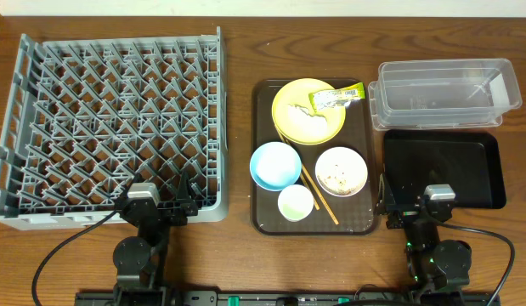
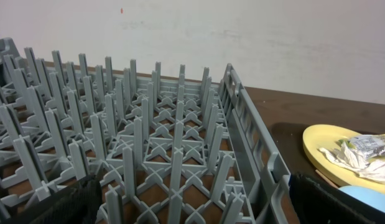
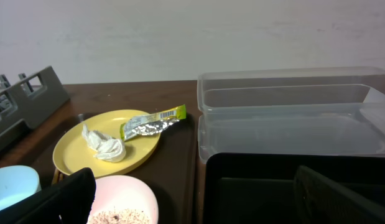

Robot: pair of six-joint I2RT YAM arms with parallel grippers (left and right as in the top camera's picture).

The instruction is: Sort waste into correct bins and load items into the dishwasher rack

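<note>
The grey dishwasher rack fills the left of the table and holds nothing. A yellow plate carries the yellow-green wrapper and a white scrap. Below it sit a light blue bowl, a white bowl with beige crumbs, a small pale cup and chopsticks. The clear tub and black tray are at the right. My left gripper is open over the rack's near right corner. My right gripper is open at the black tray's near left corner.
The dishes all rest on a larger brown serving tray between the rack and the bins. Bare wooden table runs along the front edge around both arm bases. A pale wall stands behind the table.
</note>
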